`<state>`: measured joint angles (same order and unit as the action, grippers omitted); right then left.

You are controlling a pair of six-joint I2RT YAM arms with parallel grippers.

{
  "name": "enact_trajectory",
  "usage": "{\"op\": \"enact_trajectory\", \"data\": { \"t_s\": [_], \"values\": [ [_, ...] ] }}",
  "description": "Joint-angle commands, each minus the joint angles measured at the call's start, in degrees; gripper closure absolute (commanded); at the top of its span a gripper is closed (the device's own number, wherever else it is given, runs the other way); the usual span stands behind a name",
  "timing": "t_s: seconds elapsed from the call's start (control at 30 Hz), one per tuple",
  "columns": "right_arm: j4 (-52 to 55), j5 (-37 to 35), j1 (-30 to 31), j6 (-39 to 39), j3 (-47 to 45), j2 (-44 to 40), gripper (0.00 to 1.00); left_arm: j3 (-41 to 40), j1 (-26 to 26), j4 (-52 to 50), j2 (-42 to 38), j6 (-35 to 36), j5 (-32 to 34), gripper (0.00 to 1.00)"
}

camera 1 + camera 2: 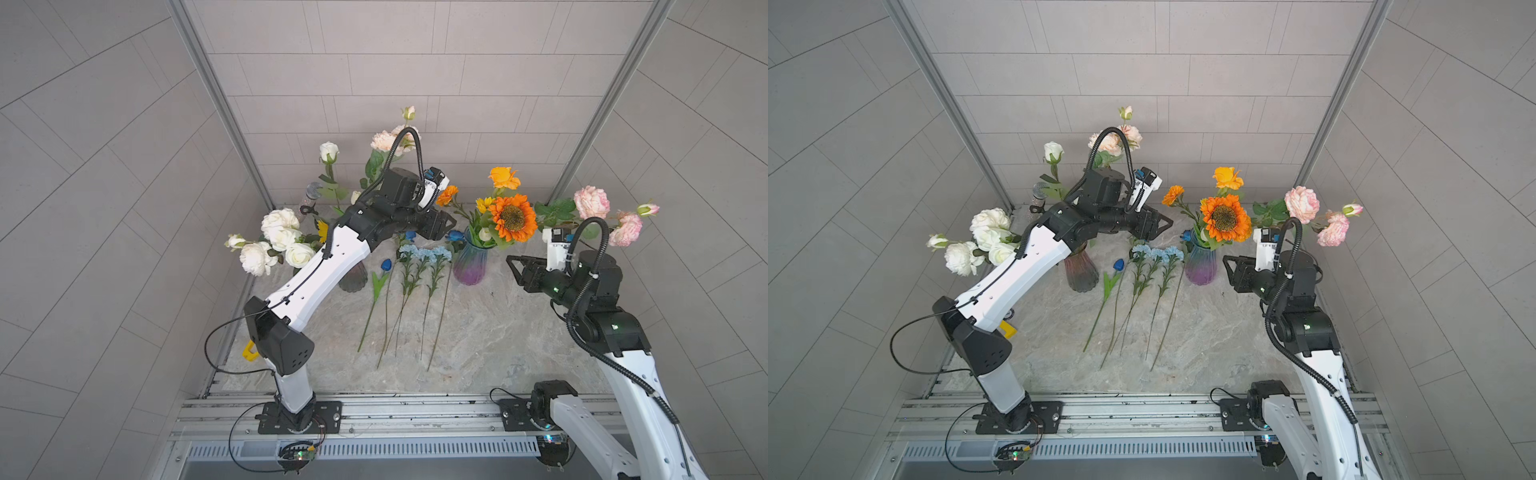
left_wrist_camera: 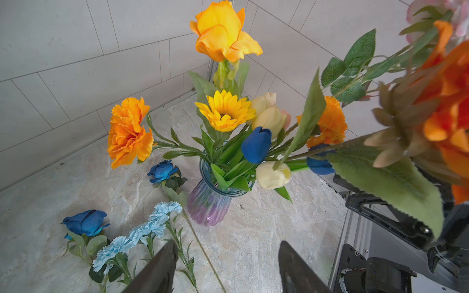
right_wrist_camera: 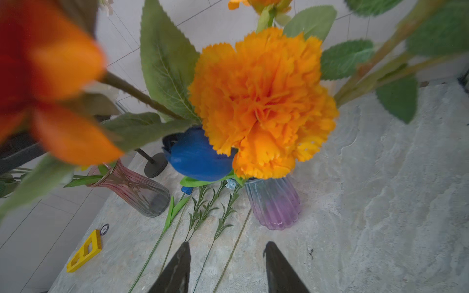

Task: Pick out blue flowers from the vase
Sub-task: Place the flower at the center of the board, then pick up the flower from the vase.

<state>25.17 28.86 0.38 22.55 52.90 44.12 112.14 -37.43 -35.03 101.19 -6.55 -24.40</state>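
Two dark blue tulip buds (image 2: 256, 144) stand, heads upward, in the ribbed blue-purple glass vase (image 2: 210, 203). The left pincer (image 2: 225, 248), wide apart and empty, hovers just left of them. The right pincer (image 3: 225, 244), partly parted and empty, waits just right.

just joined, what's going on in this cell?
Two arms are clearing blue flowers from the ribbed blue-to-purple glass vase. Three light blue carnations, two dark blue roses and a dark blue tulip lie on the marbled table. Two dark blue tulip buds are still in the vase. Left arm and right arm flank it, jaws open, empty.
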Motion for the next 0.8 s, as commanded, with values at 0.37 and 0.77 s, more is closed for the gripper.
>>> {"op": "enact_trajectory", "data": {
  "t_s": [0.37,0.77],
  "values": [
    [-16.49,2.59,0.47,6.29,1.73,6.09,0.52,-11.55,2.11,6.58,-3.66,-1.45,-1.64,0.33],
    [-21.02,5.59,0.90,8.08,4.61,12.48,0.52,-15.71,3.94,9.22,-5.19,-2.63,-2.98,0.33]
  ]
}}
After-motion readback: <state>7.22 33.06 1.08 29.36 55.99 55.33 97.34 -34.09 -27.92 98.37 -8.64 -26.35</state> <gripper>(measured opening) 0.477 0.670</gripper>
